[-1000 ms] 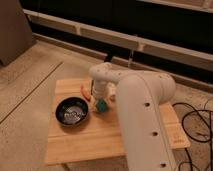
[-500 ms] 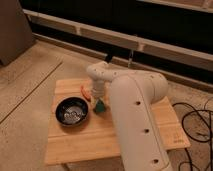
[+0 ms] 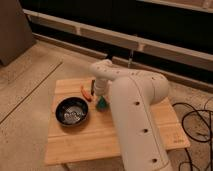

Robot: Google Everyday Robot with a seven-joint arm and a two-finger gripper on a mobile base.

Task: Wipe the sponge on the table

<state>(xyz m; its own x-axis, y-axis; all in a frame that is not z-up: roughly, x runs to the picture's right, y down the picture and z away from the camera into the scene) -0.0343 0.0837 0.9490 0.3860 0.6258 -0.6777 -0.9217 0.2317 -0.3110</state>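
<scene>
The small teal-green sponge (image 3: 102, 104) lies on the light-brown wooden table (image 3: 95, 140), just right of the black bowl. My gripper (image 3: 101, 98) comes down from the white arm (image 3: 132, 110) straight onto the sponge and is shut on it. The arm's wrist hides the top of the sponge, so only its lower part shows. The arm's bulky body covers the right middle of the tabletop.
A black bowl (image 3: 71, 111) with something shiny inside stands left of the sponge. An orange, carrot-like thing (image 3: 86, 92) lies behind the bowl, with a small dark object (image 3: 92, 83) near it. Black cables (image 3: 196, 125) trail on the floor to the right.
The gripper's fingers have shut on the sponge. The arm has shifted slightly left, towards the bowl.
</scene>
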